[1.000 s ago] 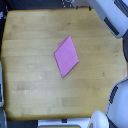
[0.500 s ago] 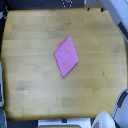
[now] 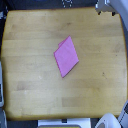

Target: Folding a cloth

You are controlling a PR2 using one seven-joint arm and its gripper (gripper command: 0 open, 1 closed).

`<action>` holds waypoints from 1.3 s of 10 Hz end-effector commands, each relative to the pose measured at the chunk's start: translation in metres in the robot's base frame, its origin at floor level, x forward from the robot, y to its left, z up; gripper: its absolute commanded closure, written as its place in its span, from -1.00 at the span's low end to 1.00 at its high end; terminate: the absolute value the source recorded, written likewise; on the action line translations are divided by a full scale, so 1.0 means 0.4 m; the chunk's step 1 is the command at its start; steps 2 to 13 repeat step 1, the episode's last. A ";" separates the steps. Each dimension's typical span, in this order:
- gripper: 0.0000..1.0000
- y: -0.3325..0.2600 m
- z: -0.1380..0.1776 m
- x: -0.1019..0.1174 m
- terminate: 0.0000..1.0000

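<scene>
While the cloth (image 3: 66, 56) lies flat near the middle of the tabletop (image 3: 30, 85), nothing touches it. It is pink and has four sides, turned like a diamond with one corner toward the far edge. White robot parts (image 3: 112, 6) show past the far corner on the exterior view's right. I cannot see the pincer, so I cannot tell how open it is.

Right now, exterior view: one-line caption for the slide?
Pink cloth lying flat, diamond-oriented, near the centre of a wooden table; no gripper on it.
</scene>
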 end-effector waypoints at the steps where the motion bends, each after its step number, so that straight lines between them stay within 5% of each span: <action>1: -1.00 -0.110 -0.032 -0.075 1.00; 13: -1.00 -0.110 -0.032 -0.075 1.00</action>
